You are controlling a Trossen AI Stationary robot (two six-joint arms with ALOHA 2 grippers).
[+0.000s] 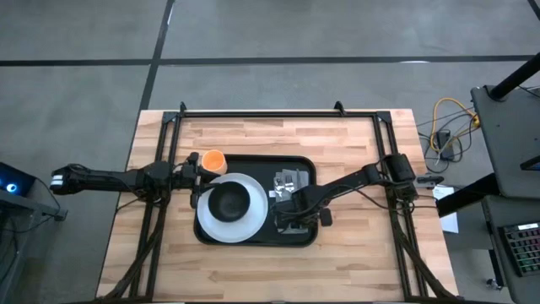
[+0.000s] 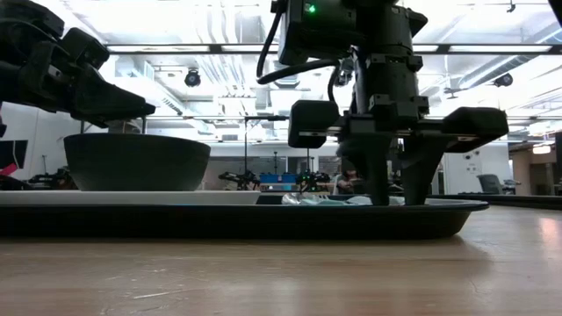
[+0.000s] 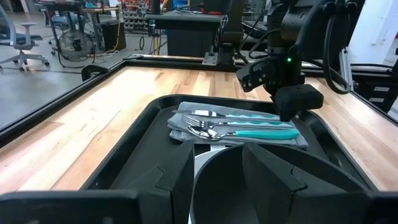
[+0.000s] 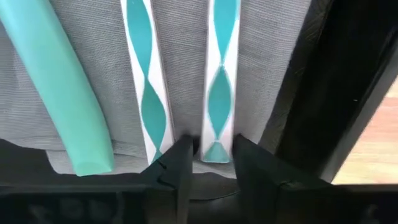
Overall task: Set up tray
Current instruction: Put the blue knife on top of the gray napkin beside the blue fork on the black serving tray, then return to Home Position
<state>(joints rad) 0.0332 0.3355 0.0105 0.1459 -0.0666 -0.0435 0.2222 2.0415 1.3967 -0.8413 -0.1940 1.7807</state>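
Your right gripper (image 4: 206, 163) is sitting low on the tray (image 1: 253, 239), fingers slightly apart around a handle end (it's running straight away from them), while your left gripper (image 3: 214, 180) is waiting open over the bowl (image 1: 229, 201).

From above I see my black tray (image 1: 253, 236) mid-table (image 1: 337, 143), holding a white plate (image 1: 232, 226), black bowl (image 1: 229, 201) and cutlery (image 1: 291, 180).
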